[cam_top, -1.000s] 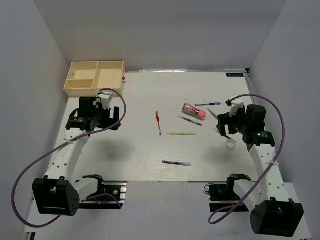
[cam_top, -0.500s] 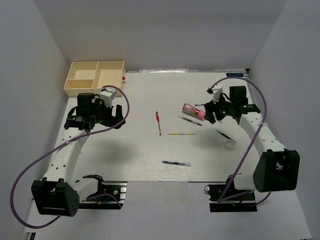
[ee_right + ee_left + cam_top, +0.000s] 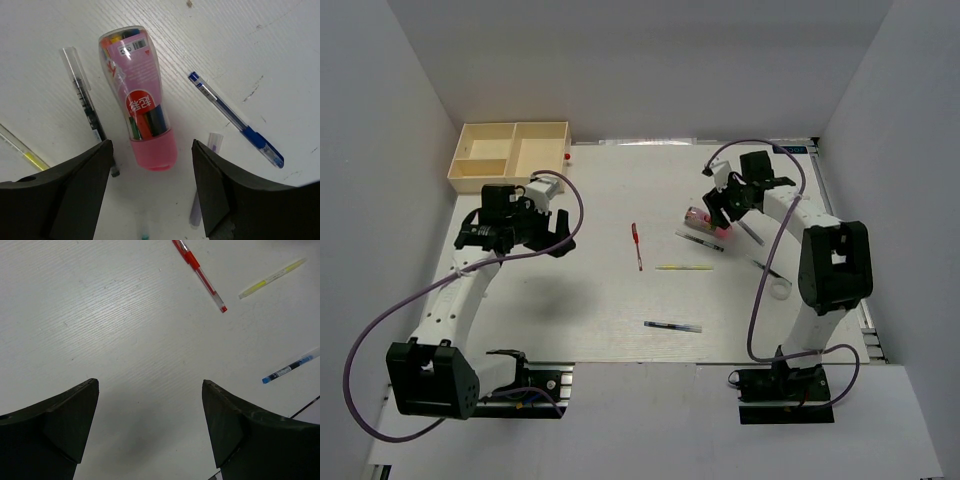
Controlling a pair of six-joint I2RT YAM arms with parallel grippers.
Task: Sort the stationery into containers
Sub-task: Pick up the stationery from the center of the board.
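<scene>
Stationery lies spread over the white table, well apart from the cream tray, which sits in the table's 10 o'clock corner with a tiny red knob on its 3 o'clock side.

We see the right gripper poised over the pink cylinder, out at 2 o'clock from the table's middle. In the wrist view its two fingers stand apart, one on either side of the cylinder's pink cap end, with a strip of bare table showing on both sides. They are spread and grip nothing. The cylinder lies flat. A dark clear pen lies just beside it at 9 o'clock in that view, and a blue pen lies near it at 3 o'clock.

The left gripper hangs over bare table at 9 o'clock from the middle, near the tray. Its fingers are spread wide with nothing between them.

Near the middle the red pen lies pointing roughly 12 to 6, and the yellow-green pen lies crosswise just at its 4 o'clock. Another dark pen rests at 6 o'clock towards the near edge. The whitish tape ring sits at 4 o'clock, close to the right arm.
</scene>
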